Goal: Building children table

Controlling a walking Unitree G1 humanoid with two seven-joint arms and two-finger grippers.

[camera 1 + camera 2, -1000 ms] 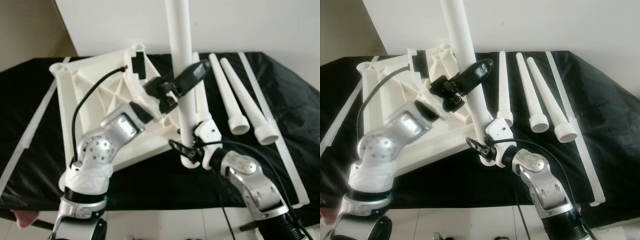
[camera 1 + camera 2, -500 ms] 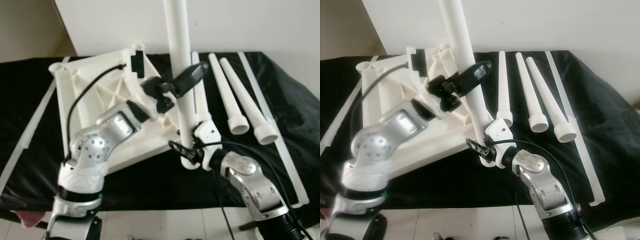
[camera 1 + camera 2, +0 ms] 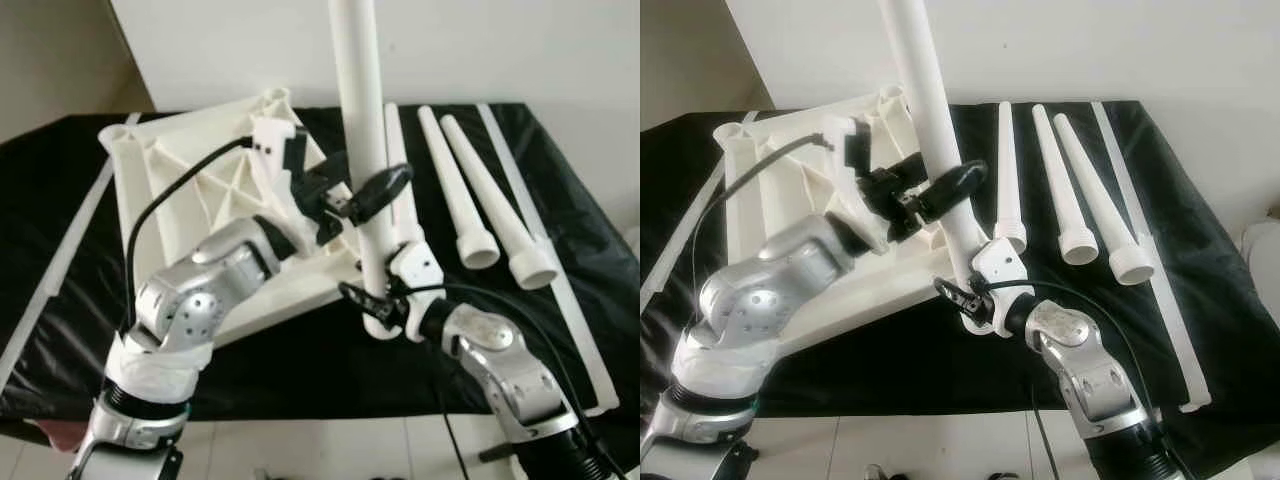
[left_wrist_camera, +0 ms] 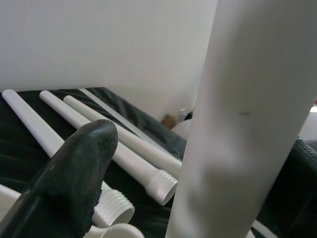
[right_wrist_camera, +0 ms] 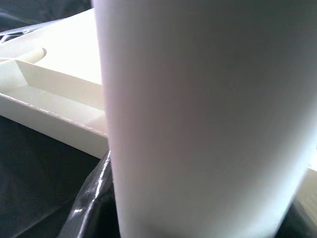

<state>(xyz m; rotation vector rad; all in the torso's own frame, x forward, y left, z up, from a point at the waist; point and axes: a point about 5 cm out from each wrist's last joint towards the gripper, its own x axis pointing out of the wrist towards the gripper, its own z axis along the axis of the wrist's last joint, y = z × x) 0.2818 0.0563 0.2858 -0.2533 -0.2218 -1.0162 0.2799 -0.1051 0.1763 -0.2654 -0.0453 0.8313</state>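
A smooth white plastic leg [image 3: 362, 150] stands upright at the tabletop's [image 3: 190, 190] near corner, its top cut off by the frame. The right gripper [image 3: 385, 300] clamps its base; the fingers are mostly hidden. The left gripper [image 3: 355, 195] sits against its middle, one matte black finger [image 4: 74, 173] beside it; grip unclear. Three tapered legs [image 3: 470, 205] lie on black cloth [image 3: 600, 240].

upright leg [image 3: 360, 150] top cropped — right hand hidden
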